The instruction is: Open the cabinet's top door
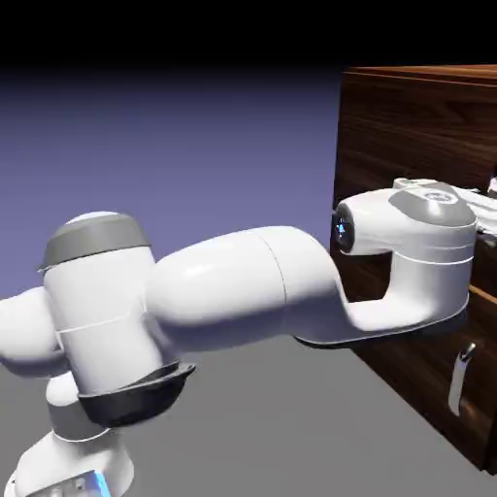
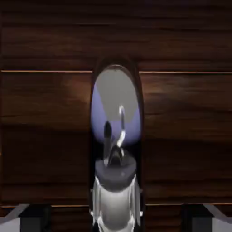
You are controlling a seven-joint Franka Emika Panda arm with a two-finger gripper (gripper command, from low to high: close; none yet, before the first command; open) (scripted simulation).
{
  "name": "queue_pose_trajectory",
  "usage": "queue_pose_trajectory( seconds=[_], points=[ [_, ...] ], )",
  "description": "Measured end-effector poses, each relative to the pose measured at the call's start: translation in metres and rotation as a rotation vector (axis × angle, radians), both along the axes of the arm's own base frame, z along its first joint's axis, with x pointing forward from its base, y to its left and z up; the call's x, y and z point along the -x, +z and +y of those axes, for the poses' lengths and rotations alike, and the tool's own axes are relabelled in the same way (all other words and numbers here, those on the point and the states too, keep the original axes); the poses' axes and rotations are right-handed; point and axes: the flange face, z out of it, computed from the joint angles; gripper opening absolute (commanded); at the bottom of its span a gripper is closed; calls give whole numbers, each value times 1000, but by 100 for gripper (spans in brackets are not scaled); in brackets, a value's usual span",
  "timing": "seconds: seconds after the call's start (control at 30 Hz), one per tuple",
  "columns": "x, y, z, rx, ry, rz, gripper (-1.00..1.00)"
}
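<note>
Two finger tips [image 2: 27,217] frame your hand view's bottom corners, with the gripper [image 2: 116,213] open around the top door's silver handle [image 2: 116,149]; the cabinet [image 1: 408,126] fills the exterior view's right edge.

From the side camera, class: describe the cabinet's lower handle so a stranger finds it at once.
Start at the large dark walnut wood-grain cabinet on the right. Look below the white robot arm that crosses its front. Near the bottom right corner hangs a slim vertical silver handle, the only bright metal against dark wood there.

Dark walnut wood-grain cabinet [image 1: 408,126], silver lower handle [image 1: 460,379], white arm [image 1: 243,286] with grey caps.
</note>
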Motion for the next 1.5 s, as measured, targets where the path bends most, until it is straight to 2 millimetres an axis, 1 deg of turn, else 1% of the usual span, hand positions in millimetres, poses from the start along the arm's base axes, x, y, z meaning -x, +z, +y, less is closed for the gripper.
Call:
queue_pose_trajectory(
  seconds=[0.23,0.47,0.63,0.77,0.9,1.03,1.17,1.5],
  points=[
    [54,0,19,0,-109,0,-100],
    [113,0,47,0,-234,0,-100],
    [157,0,74,0,-332,0,-100],
    [192,0,101,0,-416,0,-100],
    [222,0,128,0,-494,0,-100],
    [247,0,154,0,-563,0,-100],
    [268,0,179,0,-624,0,-100],
    [307,0,234,0,-753,0,-100]
  ],
)
